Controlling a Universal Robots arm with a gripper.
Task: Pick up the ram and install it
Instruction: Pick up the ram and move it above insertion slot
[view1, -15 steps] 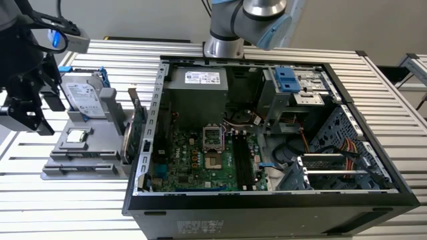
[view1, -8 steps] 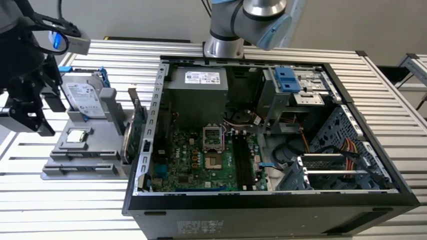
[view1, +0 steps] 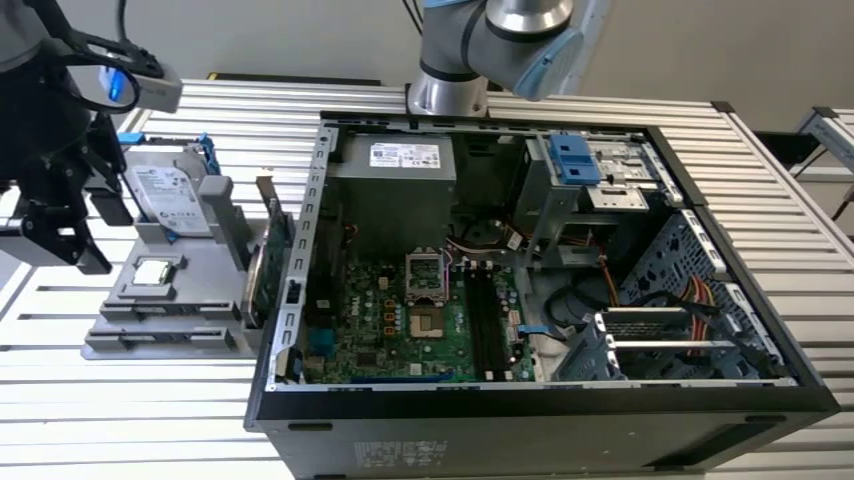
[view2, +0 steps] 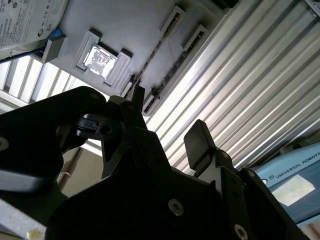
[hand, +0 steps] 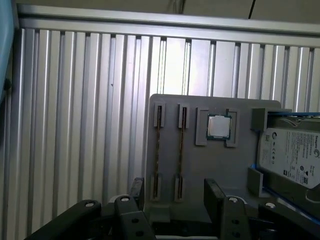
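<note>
- Pincer (hand: 175, 183) of mine is hanging above the grey tray (hand: 200, 160), fingers spread and gripping nothing.
- By my judgement the task is barely starting: pickup and installing are both waiting.
- The ram (hand: 181, 150) is standing on edge in a tray slot, beside a twin strip (hand: 159, 150), under my fingers.

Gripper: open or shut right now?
Open. In the first wrist view the gripper has its fingers apart, gripping nothing; the ram sits on edge in the tray.
</note>
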